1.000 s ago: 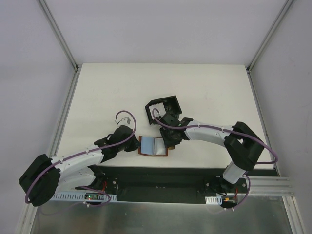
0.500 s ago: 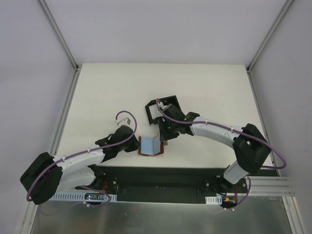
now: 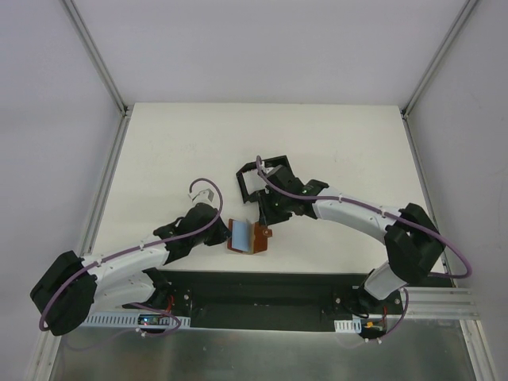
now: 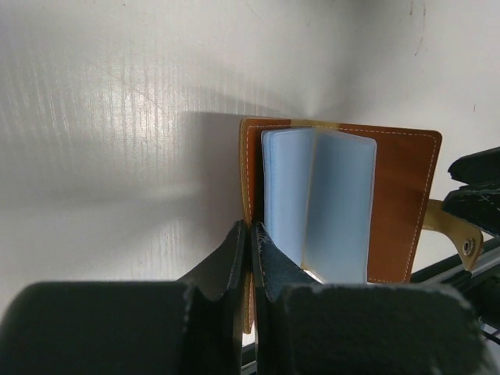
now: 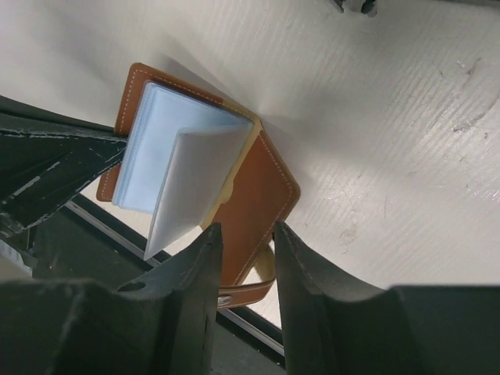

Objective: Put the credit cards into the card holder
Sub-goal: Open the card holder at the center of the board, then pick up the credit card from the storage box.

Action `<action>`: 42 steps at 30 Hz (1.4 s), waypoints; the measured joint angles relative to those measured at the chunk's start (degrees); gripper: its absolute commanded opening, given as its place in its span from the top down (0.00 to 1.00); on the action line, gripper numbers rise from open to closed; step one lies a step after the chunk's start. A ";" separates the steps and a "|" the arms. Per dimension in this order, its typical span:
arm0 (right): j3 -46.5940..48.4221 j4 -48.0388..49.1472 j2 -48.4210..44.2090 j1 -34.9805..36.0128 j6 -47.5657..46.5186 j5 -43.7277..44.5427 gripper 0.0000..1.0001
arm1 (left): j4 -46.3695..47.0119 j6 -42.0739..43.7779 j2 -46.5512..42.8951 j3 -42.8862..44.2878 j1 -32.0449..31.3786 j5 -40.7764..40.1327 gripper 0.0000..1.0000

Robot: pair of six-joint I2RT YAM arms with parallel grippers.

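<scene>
Two end effectors met at an open brown wallet (image 3: 258,238) that lay near the 6 o'clock edge of the white tabletop (image 3: 175,151). The left end effector (image 4: 250,234) came in from the wallet's 9 o'clock side. It was clamped on the edge of the nearer leather cover, its two fingers (image 4: 226,266) pressed together with only the thin flap between them.

Several pale blue-grey plastic sleeves sat inside the wallet between the two stitched covers. They were fanned apart like pages, with one leaf standing up from the fold. They were bound into the wallet, which was the holder (image 3: 274,164).

The right end effector (image 5: 246,230) hung over the wallet's 1 o'clock corner in the top view. Its jaws stood apart by a narrow gap with nothing pinched between them. Through that gap its wrist view showed the far brown cover. A tan strap (image 4: 449,226) with a metal snap ran off that cover's edge, just beside the black fingertips. Whether those fingertips touched the leather could not be told.

A black open-topped box with angled walls stood on the tabletop between 12 and 1 o'clock of the wallet. It was near the wallet but apart from it, just beyond the right end effector. The right arm (image 3: 349,213) crossed the box's 5 o'clock corner and hid part of its rim, and what lay inside could not be made out.
</scene>
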 measured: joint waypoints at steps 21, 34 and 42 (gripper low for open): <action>3.10 9.68 2.51 1.97 3.89 -10.51 0.84 | -0.42 0.02 -1.62 1.18 -0.02 0.00 1.00; -2.73 4.87 5.25 -2.82 3.54 -6.19 0.78 | -0.48 0.02 -2.99 1.18 -0.02 -0.07 1.00; -0.04 6.36 2.64 -3.69 2.99 -9.18 0.51 | -0.50 0.00 -3.02 1.18 -0.02 -0.07 1.00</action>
